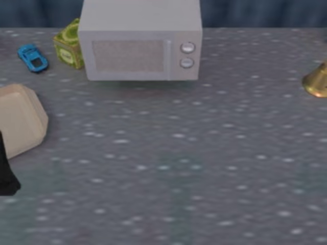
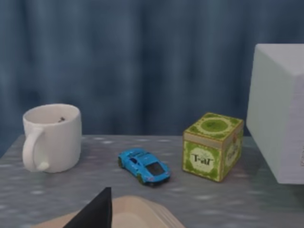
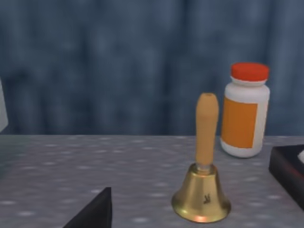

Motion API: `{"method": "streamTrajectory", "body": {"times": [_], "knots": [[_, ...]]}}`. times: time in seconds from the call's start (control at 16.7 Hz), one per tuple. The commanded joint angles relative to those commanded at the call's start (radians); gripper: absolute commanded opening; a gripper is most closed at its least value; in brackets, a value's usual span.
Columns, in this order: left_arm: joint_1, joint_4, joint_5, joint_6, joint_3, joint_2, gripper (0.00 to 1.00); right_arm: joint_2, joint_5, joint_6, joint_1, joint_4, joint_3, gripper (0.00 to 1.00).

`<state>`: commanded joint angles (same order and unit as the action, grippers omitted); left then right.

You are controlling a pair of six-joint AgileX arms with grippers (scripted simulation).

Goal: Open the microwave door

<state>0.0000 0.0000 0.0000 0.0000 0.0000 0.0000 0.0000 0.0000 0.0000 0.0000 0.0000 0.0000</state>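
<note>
The microwave (image 1: 140, 38) stands at the back of the table, a little left of centre. Its door (image 1: 127, 55), with a speckled mesh window, lies flat against the front, shut. Two round silver knobs (image 1: 187, 47) sit on the panel to the door's right. In the left wrist view one side wall of the microwave (image 2: 280, 114) shows. My left gripper (image 1: 7, 176) is a dark shape at the table's left edge, far from the door, with only a black tip (image 2: 97, 213) seen from its wrist. My right gripper (image 3: 97, 211) is outside the top view, near the bell.
A green tea box (image 1: 70, 45) and a blue toy car (image 1: 32, 57) sit left of the microwave. A beige block (image 1: 20, 120) lies by my left gripper. A brass bell (image 1: 317, 80) stands at the right edge. A white mug (image 2: 52, 137), an orange-labelled bottle (image 3: 244, 109) and a black box (image 3: 287, 171) stand farther off.
</note>
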Motion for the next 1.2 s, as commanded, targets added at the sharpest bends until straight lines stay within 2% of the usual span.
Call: {"method": "streamTrajectory", "body": {"times": [0.3, 0.54, 0.78, 1.2], "knots": [[-0.021, -0.041, -0.010, -0.016, 0.058, 0.060, 1.00, 0.000, 0.000, 0.000, 0.000, 0.000, 0.000, 1.00], [-0.090, -0.177, -0.045, -0.073, 0.277, 0.284, 1.00, 0.000, 0.000, 0.000, 0.000, 0.000, 0.000, 1.00], [-0.190, -0.367, -0.096, -0.165, 0.645, 0.653, 1.00, 0.000, 0.000, 0.000, 0.000, 0.000, 0.000, 1.00], [-0.392, -0.723, -0.191, -0.356, 1.451, 1.401, 1.00, 0.000, 0.000, 0.000, 0.000, 0.000, 0.000, 1.00]]}}
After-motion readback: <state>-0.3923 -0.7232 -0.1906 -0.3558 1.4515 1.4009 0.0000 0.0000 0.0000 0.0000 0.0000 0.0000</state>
